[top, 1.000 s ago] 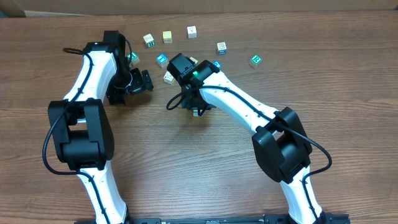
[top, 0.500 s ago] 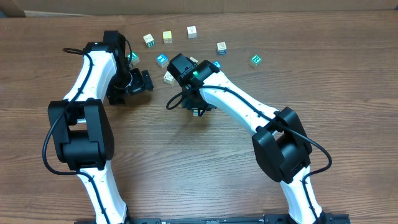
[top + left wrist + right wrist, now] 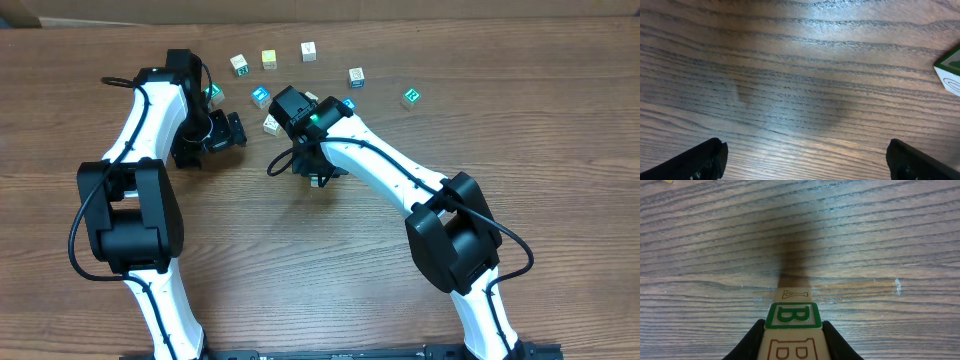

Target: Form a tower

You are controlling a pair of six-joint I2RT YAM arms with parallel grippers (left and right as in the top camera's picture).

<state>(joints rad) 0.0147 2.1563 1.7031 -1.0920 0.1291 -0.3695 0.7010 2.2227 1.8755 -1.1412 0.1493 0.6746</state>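
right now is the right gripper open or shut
Shut on the tower. In the wrist view the right gripper has its fingers against both sides of the stacked cubes.

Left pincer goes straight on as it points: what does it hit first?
Probably bare table: only wood shows between the tips of the open left pincer. The one cube in its view sits at the right edge, off that line.

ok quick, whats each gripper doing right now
left gripper: open, holding nothing
right gripper: closed on the tower
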